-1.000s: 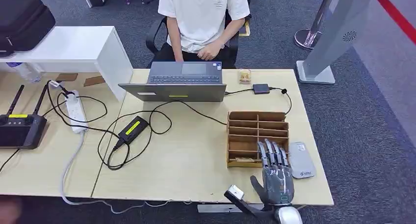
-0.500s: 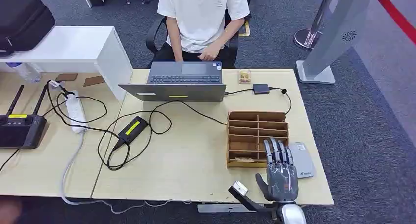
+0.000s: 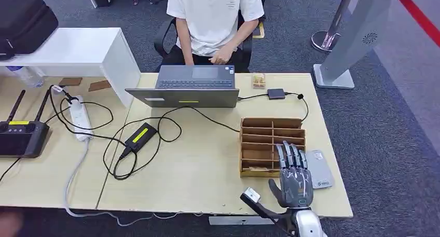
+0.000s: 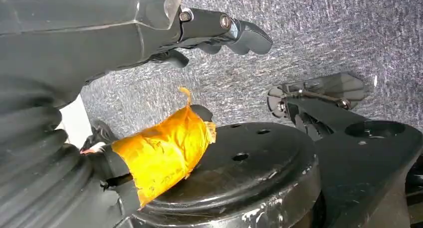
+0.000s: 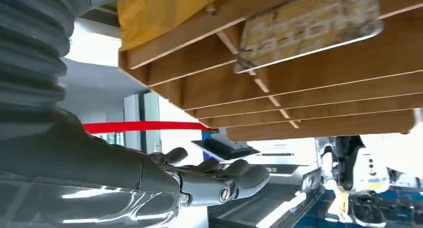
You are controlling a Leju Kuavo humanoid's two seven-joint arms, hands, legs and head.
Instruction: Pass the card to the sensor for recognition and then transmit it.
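A wooden slotted box (image 3: pixel 272 124) stands on the table's right part. A card (image 3: pixel 256 169) lies in its nearest slot; the right wrist view shows the card (image 5: pixel 309 26) close up, worn and printed, among the wooden slats (image 5: pixel 319 83). A flat grey sensor (image 3: pixel 320 170) lies just right of the box. My right hand (image 3: pixel 293 176) hovers at the box's near right corner, fingers straight and apart, holding nothing; its fingers (image 5: pixel 219 180) are apart from the card. My left hand (image 4: pixel 100 33) hangs over grey carpet with its fingers stretched out and nothing in them.
A laptop (image 3: pixel 189 89) sits at the table's far side with a person in a white shirt (image 3: pixel 215 14) behind it. A charger brick (image 3: pixel 140 136) and looped cables lie left of centre, with a small black hub (image 3: pixel 276 93) near the far edge.
My right hand has crept a little forward, its fingertips now reaching further over the box's near right corner. Nothing else on the table has moved.
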